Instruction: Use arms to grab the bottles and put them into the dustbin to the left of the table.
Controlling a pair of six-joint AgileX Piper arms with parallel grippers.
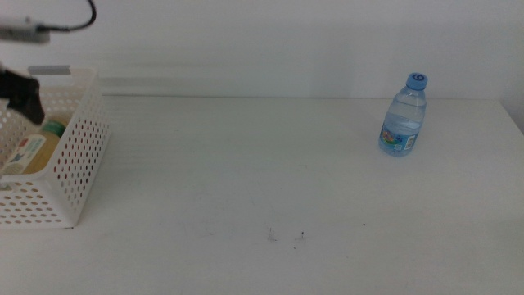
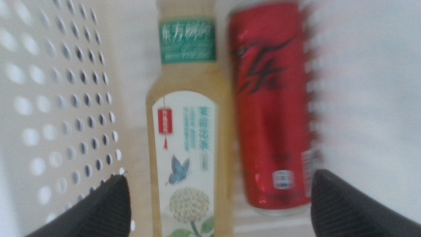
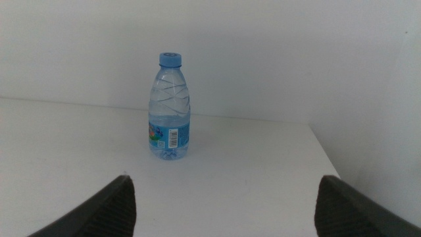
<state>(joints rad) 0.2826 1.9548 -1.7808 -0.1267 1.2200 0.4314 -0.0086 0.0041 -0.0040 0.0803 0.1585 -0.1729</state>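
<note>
Where the table (image 1: 246, 180) runs nearest the camera: tiny dark specks (image 1: 285, 237), nothing more. Farther back at left, white perforated dustbin (image 1: 70, 176) — yellow tea bottle (image 2: 187, 141) lying inside, touching a red can (image 2: 270, 105). Left gripper (image 2: 220, 207) directly above the pair, jaws spread wide, empty. Far right, clear water bottle (image 1: 404, 115), blue cap, upright on the tabletop. Right gripper (image 3: 223, 204) — jaws apart, facing that bottle, well short of it.
</note>
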